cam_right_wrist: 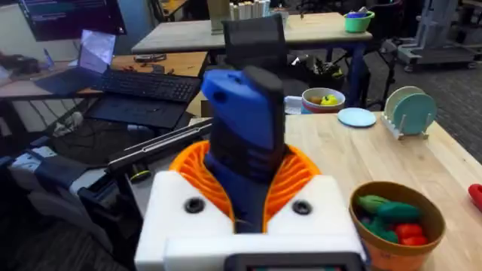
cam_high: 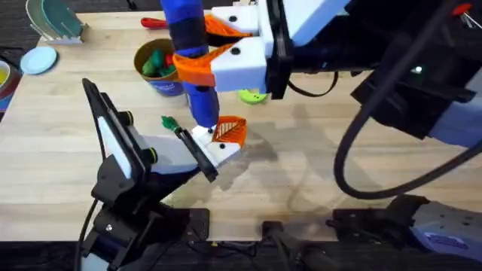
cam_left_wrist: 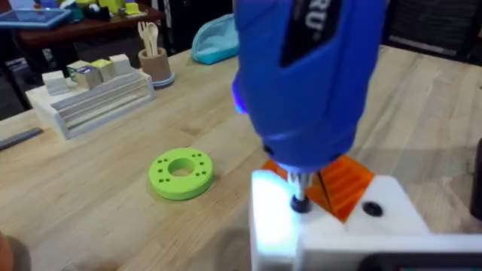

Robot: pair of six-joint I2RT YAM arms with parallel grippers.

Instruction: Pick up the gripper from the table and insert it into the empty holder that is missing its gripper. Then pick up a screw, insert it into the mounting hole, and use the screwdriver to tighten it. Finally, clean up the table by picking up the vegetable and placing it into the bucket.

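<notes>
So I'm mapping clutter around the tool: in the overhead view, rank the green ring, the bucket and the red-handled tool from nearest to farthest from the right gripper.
From the right gripper:
1. Green ring, under its white block.
2. Bucket, just left of it.
3. Red-handled tool, at the far edge.
Bucket and green ring are nearly tied.

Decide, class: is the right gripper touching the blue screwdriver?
Touching. The right wrist view shows the right gripper with its orange pads pressed on both sides of the screwdriver handle; the overhead view shows the same clamp.
</notes>
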